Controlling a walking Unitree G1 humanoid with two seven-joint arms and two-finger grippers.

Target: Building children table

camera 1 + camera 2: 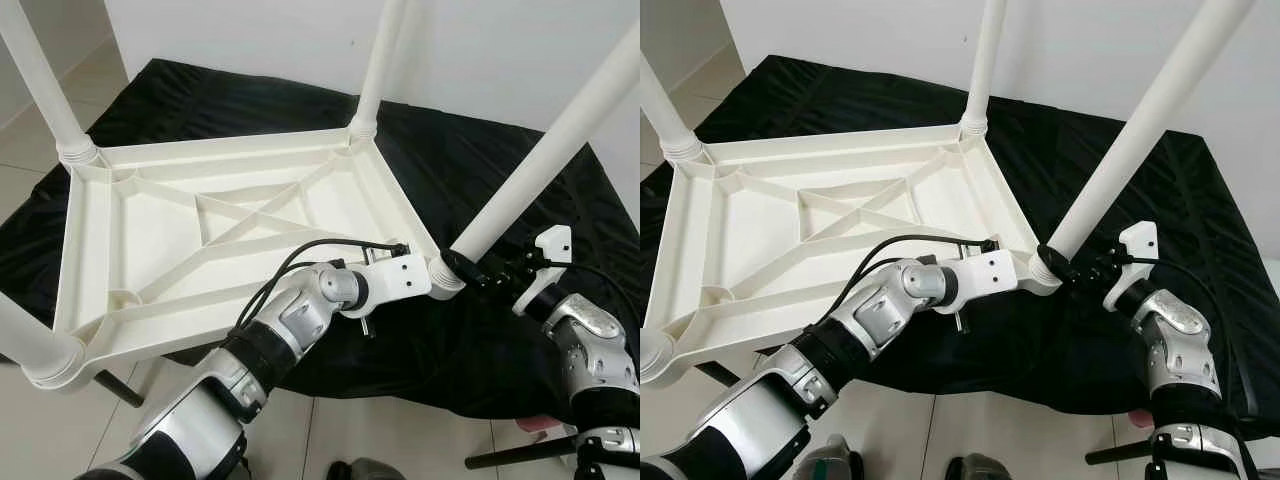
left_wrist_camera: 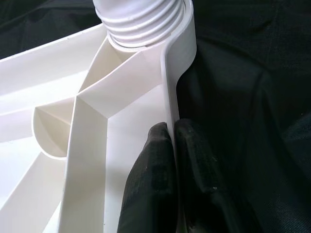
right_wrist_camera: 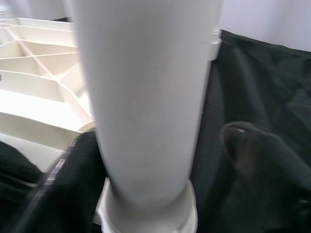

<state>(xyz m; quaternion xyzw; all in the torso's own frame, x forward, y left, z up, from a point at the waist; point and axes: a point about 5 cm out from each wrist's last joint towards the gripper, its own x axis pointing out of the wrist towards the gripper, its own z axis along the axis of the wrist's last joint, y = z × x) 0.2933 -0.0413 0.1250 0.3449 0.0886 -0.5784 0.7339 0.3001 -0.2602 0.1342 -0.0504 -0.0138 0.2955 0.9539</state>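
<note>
Left gripper (image 2: 172, 141) fingers pinch the upturned tabletop's (image 1: 150, 230) rim; right gripper (image 1: 1080, 268) fingers straddle leg 4 (image 1: 540, 160) at centre right, likely seating it; next, a firm twist.

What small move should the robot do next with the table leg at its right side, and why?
Probably the right gripper should twist the leg tighter. Its open fingers straddle the leg just above the corner socket, while the left gripper pinches the tabletop rim to steady it.

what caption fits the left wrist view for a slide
Left gripper clamps the upturned white plastic table's rim below a threaded leg socket.
</note>
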